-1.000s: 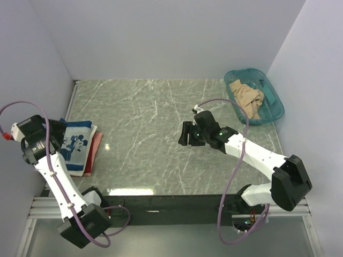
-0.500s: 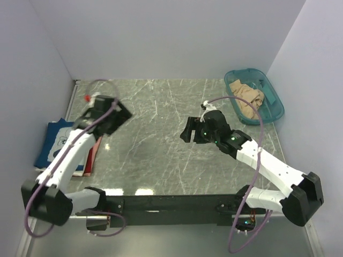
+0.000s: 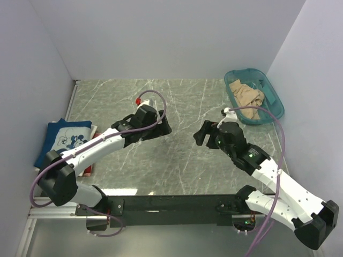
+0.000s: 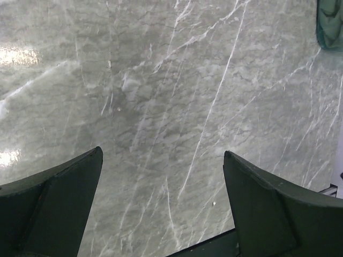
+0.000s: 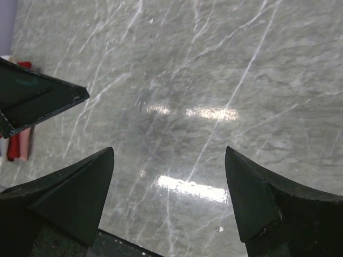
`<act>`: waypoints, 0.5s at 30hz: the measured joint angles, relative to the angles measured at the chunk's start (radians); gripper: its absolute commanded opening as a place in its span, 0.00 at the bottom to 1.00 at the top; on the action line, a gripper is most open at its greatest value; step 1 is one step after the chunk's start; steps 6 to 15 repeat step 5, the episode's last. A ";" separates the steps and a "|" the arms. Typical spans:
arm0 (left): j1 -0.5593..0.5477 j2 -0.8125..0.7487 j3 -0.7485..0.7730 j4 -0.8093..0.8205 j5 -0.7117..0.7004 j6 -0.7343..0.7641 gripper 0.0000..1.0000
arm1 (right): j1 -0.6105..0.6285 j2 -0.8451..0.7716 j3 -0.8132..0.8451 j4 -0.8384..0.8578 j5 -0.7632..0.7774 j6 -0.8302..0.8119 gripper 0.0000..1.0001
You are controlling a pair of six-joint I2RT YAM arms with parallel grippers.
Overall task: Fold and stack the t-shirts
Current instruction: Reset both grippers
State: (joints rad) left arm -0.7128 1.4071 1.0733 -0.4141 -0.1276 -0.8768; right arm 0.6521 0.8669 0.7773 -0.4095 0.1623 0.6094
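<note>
T-shirts lie at two ends of the marble table [image 3: 134, 96]. The tan t-shirt [image 3: 247, 96] sits crumpled inside the teal tub [image 3: 274, 110], in the table's far corner. The navy t-shirt [image 3: 63, 140], with a pale cartoon print, lies folded flat at the side of the table opposite the tub, well apart from it. Under its edge on the tub side, a cream-white t-shirt [image 3: 94, 130] shows as a narrow strip, and a bit of red cloth [image 3: 90, 167] peeks out below that.

The left gripper [image 3: 162, 128] hangs over bare marble between the navy t-shirt and the tub, about midway. In the left wrist view its jaws stand wide apart with only table between them, and a corner of the tub shows at the top edge. The right gripper [image 3: 199, 135] is over bare marble too, nearer the tub but apart from it. It points away from the tub, towards the left gripper. Its jaws are also spread wide and hold nothing.
</note>
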 measured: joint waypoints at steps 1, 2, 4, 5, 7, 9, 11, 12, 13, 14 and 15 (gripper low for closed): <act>0.000 0.000 -0.004 0.009 0.000 0.001 0.99 | 0.000 -0.010 -0.003 -0.004 0.013 0.000 0.90; 0.000 0.000 -0.008 0.014 0.002 0.002 0.99 | 0.000 -0.018 -0.006 -0.004 0.022 0.000 0.90; 0.001 0.000 -0.015 0.023 0.008 0.003 0.99 | 0.000 -0.029 -0.010 -0.004 0.037 0.000 0.90; 0.000 0.000 -0.018 0.030 0.011 0.004 0.99 | 0.000 -0.031 -0.010 -0.003 0.042 0.000 0.90; 0.000 0.000 -0.018 0.030 0.011 0.004 0.99 | 0.000 -0.031 -0.010 -0.003 0.042 0.000 0.90; 0.000 0.000 -0.018 0.030 0.011 0.004 0.99 | 0.000 -0.031 -0.010 -0.003 0.042 0.000 0.90; 0.000 0.000 -0.018 0.030 0.011 0.004 0.99 | 0.000 -0.031 -0.010 -0.003 0.042 0.000 0.90; 0.000 0.000 -0.018 0.030 0.011 0.004 0.99 | 0.000 -0.031 -0.010 -0.003 0.042 0.000 0.90; 0.000 0.000 -0.018 0.030 0.011 0.004 0.99 | 0.000 -0.031 -0.010 -0.003 0.042 0.000 0.90; 0.000 0.000 -0.018 0.030 0.011 0.004 0.99 | 0.000 -0.031 -0.010 -0.003 0.042 0.000 0.90; 0.000 0.000 -0.018 0.030 0.011 0.004 0.99 | 0.000 -0.031 -0.010 -0.003 0.042 0.000 0.90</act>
